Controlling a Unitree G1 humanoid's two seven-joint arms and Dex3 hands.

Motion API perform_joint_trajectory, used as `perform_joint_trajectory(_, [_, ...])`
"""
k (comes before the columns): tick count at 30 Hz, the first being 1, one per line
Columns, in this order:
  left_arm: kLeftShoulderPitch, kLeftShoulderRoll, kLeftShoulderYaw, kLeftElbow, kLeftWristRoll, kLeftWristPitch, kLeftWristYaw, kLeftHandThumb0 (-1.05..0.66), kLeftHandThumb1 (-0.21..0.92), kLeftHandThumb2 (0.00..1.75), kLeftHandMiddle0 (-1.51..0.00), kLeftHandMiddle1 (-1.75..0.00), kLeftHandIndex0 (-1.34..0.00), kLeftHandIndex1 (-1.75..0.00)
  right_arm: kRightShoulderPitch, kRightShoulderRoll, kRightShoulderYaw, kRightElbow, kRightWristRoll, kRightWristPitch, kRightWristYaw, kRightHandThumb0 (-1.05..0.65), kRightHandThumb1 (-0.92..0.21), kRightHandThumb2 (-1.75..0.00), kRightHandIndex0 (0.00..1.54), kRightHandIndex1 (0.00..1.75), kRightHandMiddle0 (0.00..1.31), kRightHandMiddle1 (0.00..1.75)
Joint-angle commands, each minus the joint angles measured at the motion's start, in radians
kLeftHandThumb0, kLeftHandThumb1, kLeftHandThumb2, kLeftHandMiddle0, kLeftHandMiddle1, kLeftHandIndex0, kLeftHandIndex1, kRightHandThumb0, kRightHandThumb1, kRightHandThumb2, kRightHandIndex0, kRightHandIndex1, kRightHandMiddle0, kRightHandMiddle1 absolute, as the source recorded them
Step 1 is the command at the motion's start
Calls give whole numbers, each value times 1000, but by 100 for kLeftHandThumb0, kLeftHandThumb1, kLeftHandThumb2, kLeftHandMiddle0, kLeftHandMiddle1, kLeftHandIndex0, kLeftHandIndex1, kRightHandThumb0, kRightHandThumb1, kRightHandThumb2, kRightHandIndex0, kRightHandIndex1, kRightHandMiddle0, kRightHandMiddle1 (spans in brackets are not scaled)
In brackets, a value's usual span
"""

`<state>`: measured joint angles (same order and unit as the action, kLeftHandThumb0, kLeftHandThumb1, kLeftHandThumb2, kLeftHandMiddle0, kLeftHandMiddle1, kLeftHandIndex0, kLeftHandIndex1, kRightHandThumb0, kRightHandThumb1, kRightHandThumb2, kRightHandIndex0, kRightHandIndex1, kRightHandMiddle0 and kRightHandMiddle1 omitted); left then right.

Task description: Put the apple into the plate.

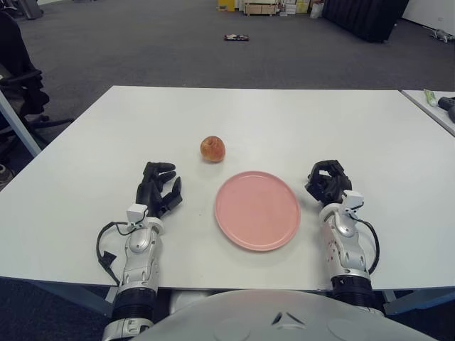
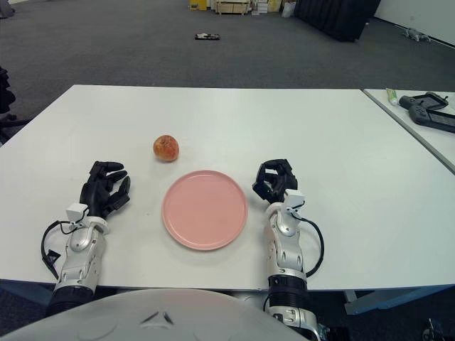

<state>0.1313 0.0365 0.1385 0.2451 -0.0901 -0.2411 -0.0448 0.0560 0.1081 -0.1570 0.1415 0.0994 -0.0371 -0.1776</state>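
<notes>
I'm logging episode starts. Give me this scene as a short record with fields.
surface: white table
object: round red-yellow apple, on the table just beyond the plate's far-left rim, not touching
target: flat pink round plate, nothing on it
left hand: resting on the table left of plate, fingers relaxed
right hand: resting right of plate, fingers curled, holding nothing

Black fingers point(image 1: 169, 186), silver forearms (black cables).

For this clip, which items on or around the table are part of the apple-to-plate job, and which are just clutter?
Part of the job:
- apple, on the table beyond the plate
- pink plate, nothing on it
- left hand and right hand, both resting on the white table

Just lying about:
- dark devices on the side table
- small dark object on the floor
</notes>
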Motion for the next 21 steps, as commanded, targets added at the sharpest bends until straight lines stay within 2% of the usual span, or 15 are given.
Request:
perform_joint_trajectory(1, [-20, 22, -27, -28, 49, -31, -5, 0, 66, 86, -46, -157, -17, -175, 18, 4, -3, 34, 3, 46, -2, -43, -48, -112, 102, 175, 48, 175])
perform_joint_trajectory(5, [-53, 51, -55, -59, 115, -81, 2, 0, 65, 90, -44, -165, -14, -175, 16, 3, 0, 33, 1, 50, -2, -43, -48, -112, 102, 175, 48, 175])
perform_joint_trajectory(7, [-64, 78, -68, -76, 161, -90, 2, 0, 70, 85, -41, -165, -11, -175, 15, 4, 1, 31, 2, 54, -2, -43, -48, -112, 102, 175, 48, 175])
perform_joint_trajectory(8, [-71, 94, -74, -87, 186, -90, 3, -11, 66, 89, -33, -161, -9, -169, 13, 4, 1, 29, 3, 57, -3, -43, -48, -112, 102, 175, 48, 175])
perform_joint_trajectory(10, [-82, 127, -84, -95, 246, -91, 15, -41, 55, 102, -14, -143, -4, -151, 12, 6, 1, 26, 5, 62, -4, -42, -50, -110, 101, 175, 47, 175])
perform_joint_trajectory(11, [-93, 141, -87, -89, 275, -89, 27, -50, 52, 104, -9, -135, -2, -145, 11, 6, 1, 25, 6, 62, -4, -42, -50, -110, 101, 175, 47, 175])
perform_joint_trajectory(12, [-125, 164, -94, -68, 323, -85, 48, -54, 51, 104, -7, -129, -2, -141, 10, 6, 3, 26, 5, 61, -2, -42, -50, -110, 101, 175, 47, 175])
perform_joint_trajectory(13, [-148, 179, -98, -53, 355, -81, 63, -64, 52, 99, -4, -112, -1, -128, 9, 5, 4, 26, 4, 60, -1, -42, -50, -109, 101, 175, 46, 175])
perform_joint_trajectory(16, [-214, 209, -121, -22, 436, -74, 99, -78, 55, 87, -1, -80, 0, -100, 6, 3, 6, 27, 2, 58, 1, -42, -51, -109, 101, 175, 46, 175])
perform_joint_trajectory(18, [-246, 228, -135, 4, 473, -87, 121, -83, 56, 83, -1, -67, 0, -89, 5, 1, 6, 28, 2, 57, 3, -42, -51, -109, 100, 175, 46, 175])
perform_joint_trajectory(19, [-261, 238, -142, 19, 489, -95, 131, -86, 57, 79, 0, -52, 0, -75, 4, 0, 7, 28, 1, 57, 4, -42, -51, -109, 100, 175, 46, 175])
perform_joint_trajectory(21, [-296, 257, -164, 39, 533, -107, 156, -90, 57, 76, 0, -35, 0, -59, 4, -1, 7, 28, 2, 58, 6, -42, -51, -109, 100, 175, 46, 175])
